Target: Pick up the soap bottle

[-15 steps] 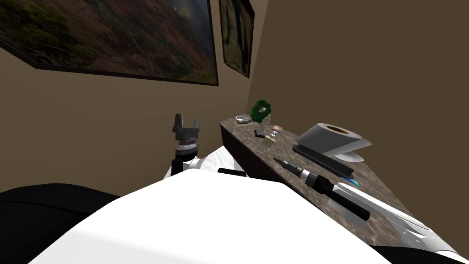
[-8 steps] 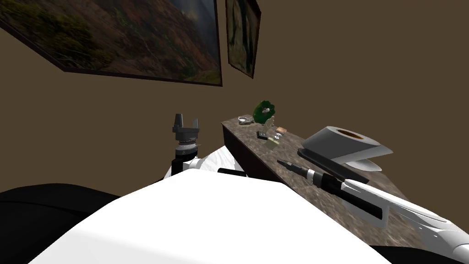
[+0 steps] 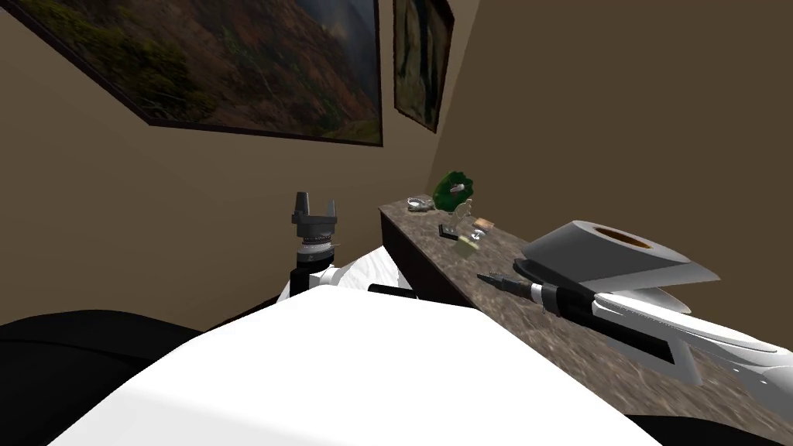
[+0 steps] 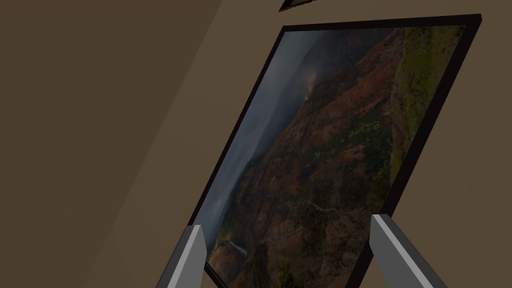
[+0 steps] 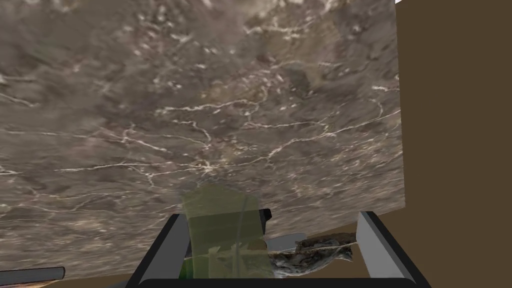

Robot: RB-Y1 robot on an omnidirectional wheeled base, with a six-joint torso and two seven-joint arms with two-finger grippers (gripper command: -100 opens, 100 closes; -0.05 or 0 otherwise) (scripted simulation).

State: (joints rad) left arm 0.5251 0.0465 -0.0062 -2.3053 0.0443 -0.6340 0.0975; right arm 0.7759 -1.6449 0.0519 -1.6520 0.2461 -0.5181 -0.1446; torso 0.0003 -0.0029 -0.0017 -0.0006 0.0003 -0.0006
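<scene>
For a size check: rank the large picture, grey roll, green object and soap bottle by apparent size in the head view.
1. large picture
2. grey roll, helped by nearness to the camera
3. green object and soap bottle: both small and far, the green object clearly the larger

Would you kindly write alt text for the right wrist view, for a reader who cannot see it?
A translucent olive-green soap bottle sits between the open fingers of the right end effector, nearer one finger than the other. Beyond it spreads a brown, white-veined marbled countertop, with a plain brown wall along one side.
</scene>
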